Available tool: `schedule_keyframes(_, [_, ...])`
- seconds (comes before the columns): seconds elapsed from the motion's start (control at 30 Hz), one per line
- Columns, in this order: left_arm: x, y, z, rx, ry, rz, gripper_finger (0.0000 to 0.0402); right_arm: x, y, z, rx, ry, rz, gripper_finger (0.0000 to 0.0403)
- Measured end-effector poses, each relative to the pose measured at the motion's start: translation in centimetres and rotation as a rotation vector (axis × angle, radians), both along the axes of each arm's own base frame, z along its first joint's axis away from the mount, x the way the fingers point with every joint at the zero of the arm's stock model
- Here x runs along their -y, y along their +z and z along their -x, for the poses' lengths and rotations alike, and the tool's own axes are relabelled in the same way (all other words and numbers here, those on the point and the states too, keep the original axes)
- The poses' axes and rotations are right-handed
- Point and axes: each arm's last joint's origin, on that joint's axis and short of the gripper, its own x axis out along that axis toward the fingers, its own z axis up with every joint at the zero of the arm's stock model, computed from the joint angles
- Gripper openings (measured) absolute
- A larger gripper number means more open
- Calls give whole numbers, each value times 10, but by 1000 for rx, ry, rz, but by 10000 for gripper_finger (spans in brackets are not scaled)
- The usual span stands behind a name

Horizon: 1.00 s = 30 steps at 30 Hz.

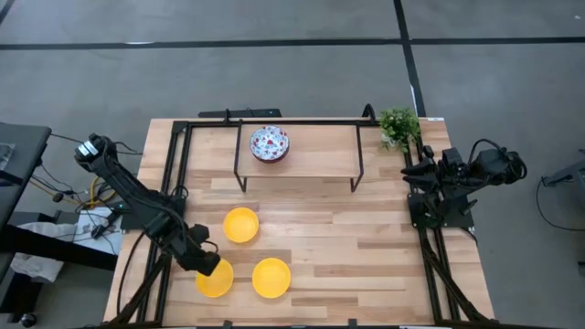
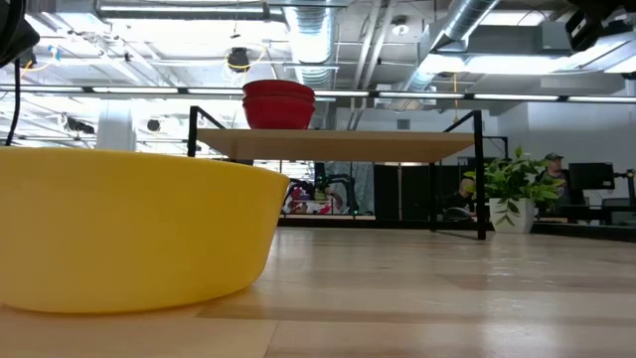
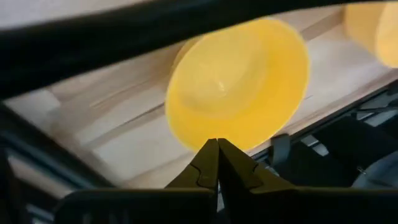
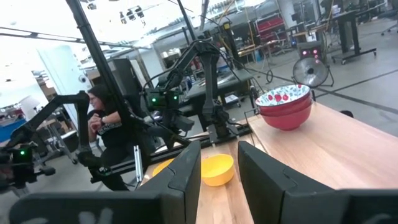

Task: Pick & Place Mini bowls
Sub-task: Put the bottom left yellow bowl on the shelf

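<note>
Three yellow mini bowls sit on the table's near-left part: one [image 1: 240, 225], one [image 1: 271, 278] that fills the low view's left [image 2: 129, 234], and one [image 1: 215, 279] at my left gripper [image 1: 207, 264]. That gripper is shut above this bowl. The red speckled bowls [image 1: 269, 143] stand stacked on the raised shelf, also seen in the low view [image 2: 278, 102] and the right wrist view [image 4: 285, 106]. My right gripper [image 4: 217, 168] is open and waits over the table's right edge [image 1: 439, 183]. My left gripper is shut above the near-left yellow bowl, on the side toward the table's left and far edges. Its fingers [image 3: 202, 165] slant down from the left. The fingertips hold nothing, and the bowl is not lifted.
A black-framed wooden shelf [image 1: 302, 163] spans the table's far middle. A small green plant [image 1: 398, 126] stands at the far right corner. Black rails run along both table sides. Bare wood lies across the middle and right. A person [image 4: 102, 124] sits beyond the table.
</note>
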Motion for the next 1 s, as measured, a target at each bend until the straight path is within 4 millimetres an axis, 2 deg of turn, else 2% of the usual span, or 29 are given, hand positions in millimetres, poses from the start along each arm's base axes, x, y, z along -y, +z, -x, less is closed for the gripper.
schedule_keyframes(0.23, [-1, 1, -3, 77, 40, -49, 27, 0, 0, 0, -3, 0, 6, 97])
schedule_keyframes(0.43, [0, -2, -4, 70, 37, -63, 78, 0, -1, 0, -8, 0, 8, 97])
schedule_keyframes(0.67, [7, -14, -7, -4, 15, -86, 136, 0, -1, 0, -8, 0, 8, 97])
schedule_keyframes(1.0, [15, -33, -12, -121, -7, -104, 154, 0, -1, 0, -8, 1, 8, 97])
